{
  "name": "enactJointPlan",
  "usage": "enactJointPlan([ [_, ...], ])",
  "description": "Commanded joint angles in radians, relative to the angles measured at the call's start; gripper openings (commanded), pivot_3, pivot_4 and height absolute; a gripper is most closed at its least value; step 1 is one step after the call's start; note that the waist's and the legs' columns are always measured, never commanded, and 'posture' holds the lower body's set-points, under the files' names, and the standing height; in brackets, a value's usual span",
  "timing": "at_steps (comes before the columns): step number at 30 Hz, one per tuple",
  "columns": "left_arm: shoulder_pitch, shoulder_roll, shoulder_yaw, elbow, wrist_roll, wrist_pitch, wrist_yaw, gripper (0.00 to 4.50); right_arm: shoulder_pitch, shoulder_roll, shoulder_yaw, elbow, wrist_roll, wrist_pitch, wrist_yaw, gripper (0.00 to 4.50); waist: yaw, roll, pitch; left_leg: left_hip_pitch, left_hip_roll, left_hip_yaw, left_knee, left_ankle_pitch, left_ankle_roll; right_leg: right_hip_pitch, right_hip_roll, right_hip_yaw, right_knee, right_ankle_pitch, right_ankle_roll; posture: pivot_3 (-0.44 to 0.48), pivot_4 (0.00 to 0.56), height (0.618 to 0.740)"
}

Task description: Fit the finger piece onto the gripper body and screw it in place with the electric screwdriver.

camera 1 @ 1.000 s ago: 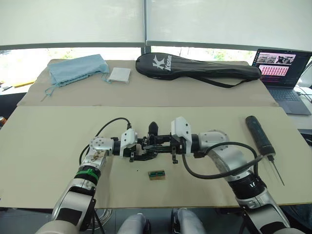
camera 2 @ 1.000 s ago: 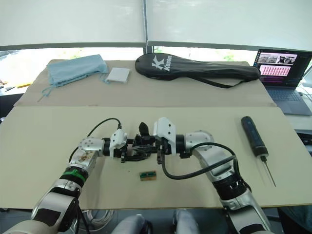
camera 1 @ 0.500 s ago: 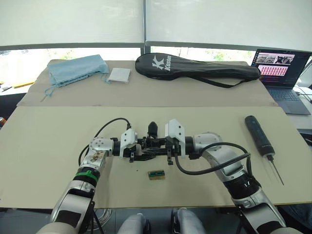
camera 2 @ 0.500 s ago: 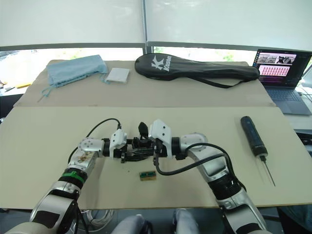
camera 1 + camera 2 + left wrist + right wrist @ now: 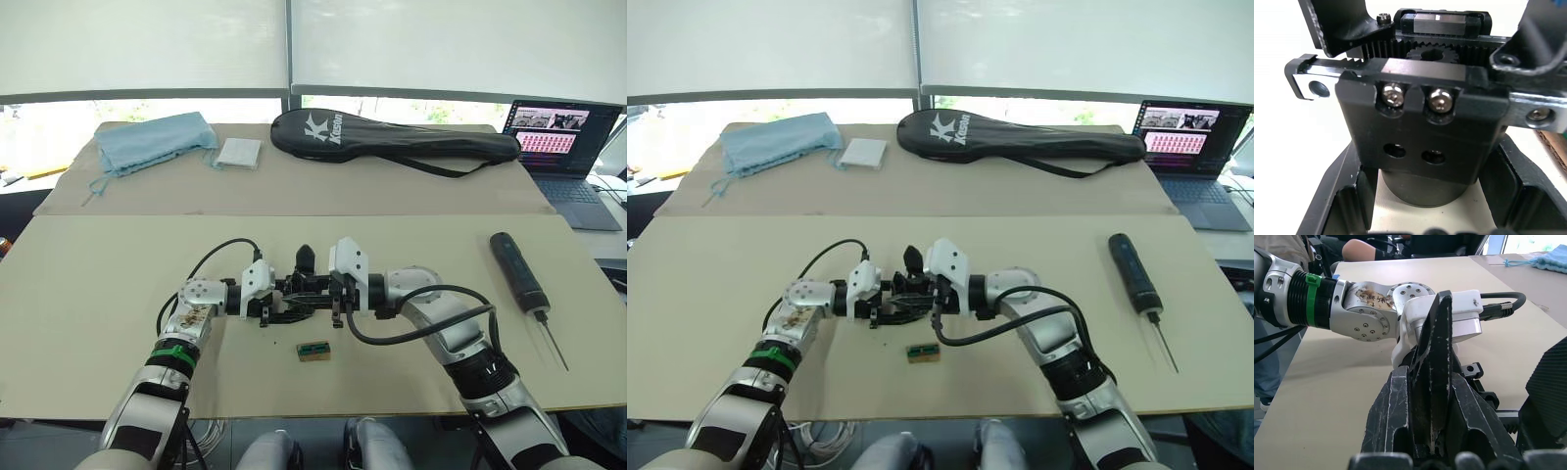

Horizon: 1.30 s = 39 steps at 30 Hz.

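At the table's middle my two grippers meet tip to tip. My left gripper [image 5: 287, 305] is shut on the gripper body [image 5: 1425, 142], a black block with a toothed rack, a gear and two screws; its one pointed finger [image 5: 306, 258] sticks up. My right gripper [image 5: 319, 298] is shut on the finger piece [image 5: 1434, 362], a black tapered piece standing between its fingers, held close against the body's right side. Whether the two parts touch I cannot tell. The electric screwdriver [image 5: 519, 273] lies on the table at the far right, bit toward the front edge.
A small green-and-tan box [image 5: 314, 350] lies just in front of the grippers. At the back lie a black racket bag [image 5: 392, 137], a blue cloth [image 5: 157, 137] and a white pad [image 5: 240, 152]. A laptop [image 5: 563, 147] stands back right.
My right gripper has slid left with the finger piece, closing up to the gripper body. The left gripper and the screwdriver have stayed put.
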Motion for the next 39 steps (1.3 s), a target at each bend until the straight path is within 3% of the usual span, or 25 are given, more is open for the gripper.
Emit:
enactJointPlan([
  [1,0.020,0.012,-0.014,0.003,0.018,0.008,-0.002,2.33,0.009,-0.027,0.016,0.003,-0.023,0.040,0.009,0.42,0.000,0.000,0.000,0.000,0.000,0.000,0.000,0.000,0.000,0.000,0.000,0.000,0.000,0.000,0.000,0.000,0.150,0.740],
  [17,0.012,0.014,-0.012,0.021,0.022,0.004,0.012,2.33,-0.004,-0.046,0.020,-0.062,-0.017,0.170,-0.013,0.42,0.001,0.000,-0.001,0.000,0.000,0.000,0.000,0.000,0.001,0.000,0.000,0.001,0.000,0.000,0.000,0.000,0.150,0.740],
  [29,0.011,0.014,-0.008,0.019,0.022,0.006,0.024,2.33,0.000,-0.027,0.031,0.020,-0.037,0.074,-0.009,0.42,-0.001,0.001,-0.004,0.001,0.000,0.000,0.000,0.000,0.001,0.000,0.000,0.001,0.000,0.000,0.000,0.000,0.150,0.740],
  [39,0.017,0.016,-0.008,0.018,0.023,0.006,0.028,2.33,-0.022,-0.020,0.015,-0.010,-0.004,0.057,0.026,0.42,-0.001,0.001,-0.004,0.001,0.000,0.000,0.000,0.000,0.001,0.000,0.000,0.002,0.000,0.000,0.000,0.000,0.150,0.740],
])
